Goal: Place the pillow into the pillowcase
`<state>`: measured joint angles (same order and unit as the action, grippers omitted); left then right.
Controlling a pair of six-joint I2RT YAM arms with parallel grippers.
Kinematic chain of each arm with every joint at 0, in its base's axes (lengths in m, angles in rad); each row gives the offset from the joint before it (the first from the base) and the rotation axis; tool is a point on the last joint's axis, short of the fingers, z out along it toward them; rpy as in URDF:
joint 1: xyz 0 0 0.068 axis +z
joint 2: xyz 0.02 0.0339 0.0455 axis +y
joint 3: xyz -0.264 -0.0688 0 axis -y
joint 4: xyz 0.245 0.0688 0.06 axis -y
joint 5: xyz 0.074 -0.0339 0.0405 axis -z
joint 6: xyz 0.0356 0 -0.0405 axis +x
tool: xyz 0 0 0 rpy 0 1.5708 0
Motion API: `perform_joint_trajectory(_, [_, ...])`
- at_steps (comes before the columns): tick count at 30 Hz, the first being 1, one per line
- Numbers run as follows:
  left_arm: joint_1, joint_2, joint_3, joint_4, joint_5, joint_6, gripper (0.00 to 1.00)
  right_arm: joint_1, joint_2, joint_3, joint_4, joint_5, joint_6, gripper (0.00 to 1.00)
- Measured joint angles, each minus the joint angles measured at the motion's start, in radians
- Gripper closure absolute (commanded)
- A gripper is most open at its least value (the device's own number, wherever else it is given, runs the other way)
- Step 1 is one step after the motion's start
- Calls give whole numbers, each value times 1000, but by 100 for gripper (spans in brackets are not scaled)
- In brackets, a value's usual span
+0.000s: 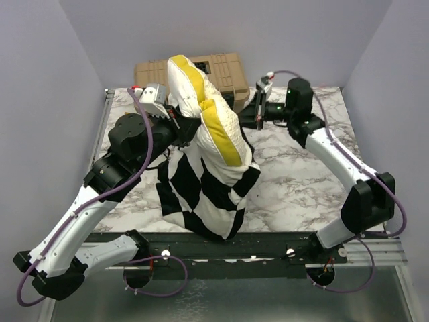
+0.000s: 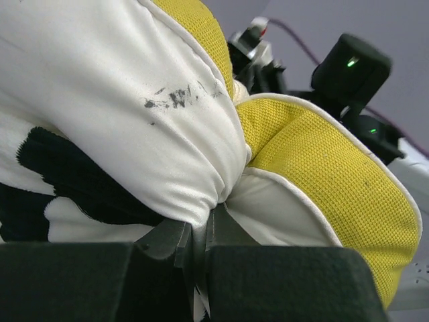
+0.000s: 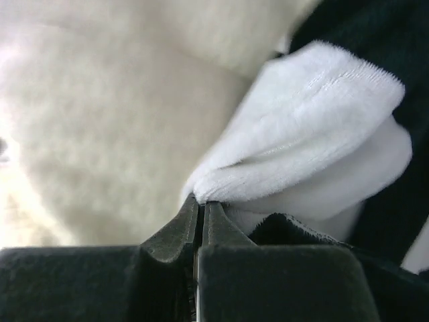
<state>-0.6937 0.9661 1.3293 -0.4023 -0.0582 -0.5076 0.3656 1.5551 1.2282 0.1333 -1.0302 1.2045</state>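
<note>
The white pillow [image 1: 201,100] with its yellow edge strip [image 1: 224,134] stands upright and folded, its lower half in front of the black and cream checkered pillowcase [image 1: 201,194], which hangs to the table's front edge. My left gripper [image 1: 176,119] is at the pillow's left side. In the left wrist view it [image 2: 200,231] is shut on a bunch of the pillow's smooth white fabric [image 2: 134,100], just above the pillowcase [image 2: 67,168]. My right gripper [image 1: 249,119] is at the pillow's right side. In the right wrist view it [image 3: 201,204] is shut on the pillowcase's fleecy white edge [image 3: 301,121].
A tan toolbox [image 1: 224,70] stands at the back behind the pillow. The marble table [image 1: 301,174] lies between grey walls. The right arm's wrist [image 2: 348,67] shows behind the pillow in the left wrist view.
</note>
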Motion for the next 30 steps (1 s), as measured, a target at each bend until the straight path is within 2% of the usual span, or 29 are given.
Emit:
perform_joint_trajectory(8, [0, 111, 35, 103, 104, 18, 100, -53, -30, 561, -428, 139, -252, 100])
perform_joint_trajectory(13, [-3, 251, 97, 275, 211, -21, 100, -69, -13, 893, -671, 244, -360, 100])
perform_joint_trajectory(17, [-60, 402, 215, 441, 224, -35, 100, -88, 2, 1068, -773, 320, -418, 100])
perform_joint_trajectory(21, [-167, 538, 359, 529, 170, 2, 100, -99, -10, 1126, -770, 354, -449, 100])
perform_joint_trajectory(24, [-237, 574, 380, 576, 109, 13, 100, -100, -16, 1134, -735, 354, -469, 100])
perform_joint_trajectory(26, [-262, 558, 315, 629, 68, -3, 100, -100, -16, 1132, -702, 337, -475, 100])
perform_joint_trajectory(29, [-284, 465, 84, 710, -4, -50, 100, -99, -22, 1059, -644, 283, -475, 100])
perform_joint_trajectory(30, [-288, 427, -12, 722, -32, -66, 100, -98, -35, 990, -611, 258, -474, 100])
